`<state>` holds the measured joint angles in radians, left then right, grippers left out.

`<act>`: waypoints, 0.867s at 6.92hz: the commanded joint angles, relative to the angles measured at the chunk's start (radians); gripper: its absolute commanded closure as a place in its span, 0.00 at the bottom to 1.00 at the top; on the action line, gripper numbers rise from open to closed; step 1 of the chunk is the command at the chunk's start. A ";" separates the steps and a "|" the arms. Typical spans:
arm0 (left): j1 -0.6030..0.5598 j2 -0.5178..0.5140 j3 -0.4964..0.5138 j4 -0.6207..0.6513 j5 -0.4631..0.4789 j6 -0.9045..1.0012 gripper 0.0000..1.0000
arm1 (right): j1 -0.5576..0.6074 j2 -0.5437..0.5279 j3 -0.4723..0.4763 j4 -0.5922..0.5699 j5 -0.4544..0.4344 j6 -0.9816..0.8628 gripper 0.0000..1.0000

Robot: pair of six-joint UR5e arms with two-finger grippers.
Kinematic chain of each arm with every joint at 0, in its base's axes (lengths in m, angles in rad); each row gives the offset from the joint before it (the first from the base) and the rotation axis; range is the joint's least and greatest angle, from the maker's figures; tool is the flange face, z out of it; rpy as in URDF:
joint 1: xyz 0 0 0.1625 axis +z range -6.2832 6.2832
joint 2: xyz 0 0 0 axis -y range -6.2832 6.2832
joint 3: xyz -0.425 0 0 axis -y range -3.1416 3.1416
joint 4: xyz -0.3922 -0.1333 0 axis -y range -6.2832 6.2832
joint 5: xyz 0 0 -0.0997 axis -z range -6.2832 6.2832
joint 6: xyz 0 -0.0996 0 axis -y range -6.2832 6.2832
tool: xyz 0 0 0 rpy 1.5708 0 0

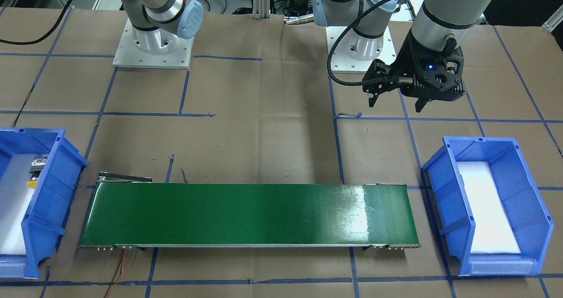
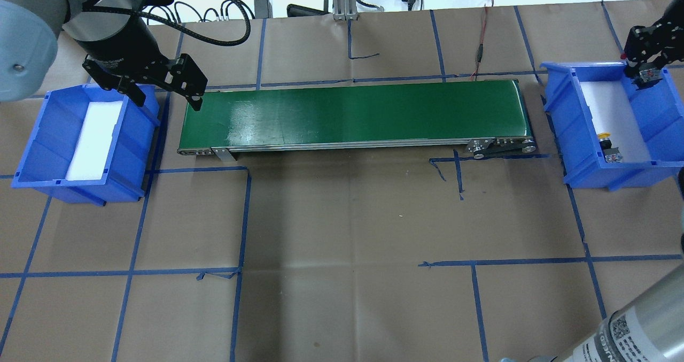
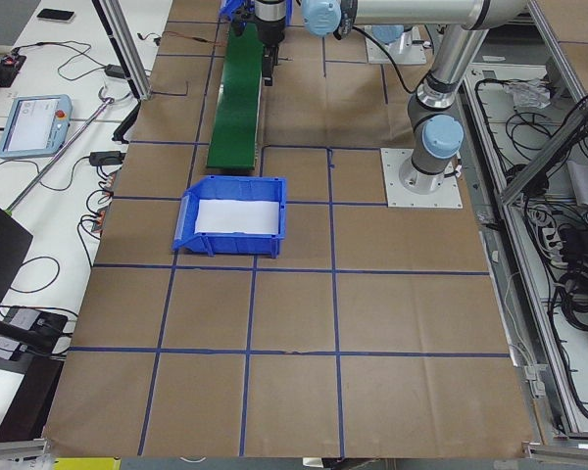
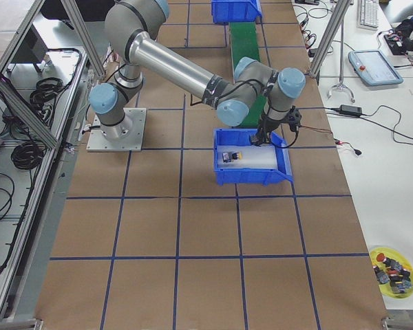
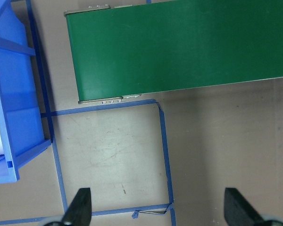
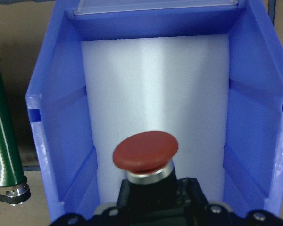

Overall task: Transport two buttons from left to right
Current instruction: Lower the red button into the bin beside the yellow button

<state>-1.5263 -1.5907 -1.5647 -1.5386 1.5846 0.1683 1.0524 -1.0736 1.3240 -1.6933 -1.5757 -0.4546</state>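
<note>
— What's the surface?
— A brown paper-covered table (image 2: 342, 217) gridded with blue tape. Beyond it, a long green conveyor belt (image 2: 352, 110).
— The grippers?
— The left gripper (image 2: 168, 104) hangs spread and empty beside the left blue plastic bin (image 2: 32, 137). The right gripper (image 6: 153, 188) pinches the red-capped push button (image 6: 146, 153) over the right blue plastic bin (image 2: 614, 176), where the yellow-capped push button (image 2: 608, 145) lies on white foam.

A flat green conveyor belt (image 5: 179, 47) ends near a blue plastic bin (image 5: 14, 94). The left gripper's (image 5: 158, 212) black fingers (image 5: 80, 207) stand wide apart.

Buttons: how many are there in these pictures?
2. The yellow button lies in the blue bin on the robot's right; the right gripper holds the red button over that bin. Others may be hidden.
</note>
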 commanded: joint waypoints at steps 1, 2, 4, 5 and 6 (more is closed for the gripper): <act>0.000 0.000 0.000 0.000 0.000 0.000 0.00 | -0.008 0.050 0.053 -0.096 0.002 0.013 0.96; 0.000 0.000 0.000 0.000 0.000 -0.001 0.00 | -0.008 0.070 0.067 -0.111 0.002 0.054 0.96; 0.000 0.000 0.000 0.000 -0.002 0.000 0.00 | -0.006 0.102 0.064 -0.132 0.005 0.080 0.96; 0.000 0.000 0.000 0.000 0.000 0.000 0.00 | -0.003 0.118 0.060 -0.144 0.006 0.077 0.95; 0.000 0.000 0.000 0.000 -0.002 0.000 0.00 | 0.004 0.129 0.058 -0.146 0.009 0.077 0.94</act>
<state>-1.5263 -1.5908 -1.5646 -1.5386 1.5840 0.1686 1.0502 -0.9603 1.3845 -1.8321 -1.5692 -0.3778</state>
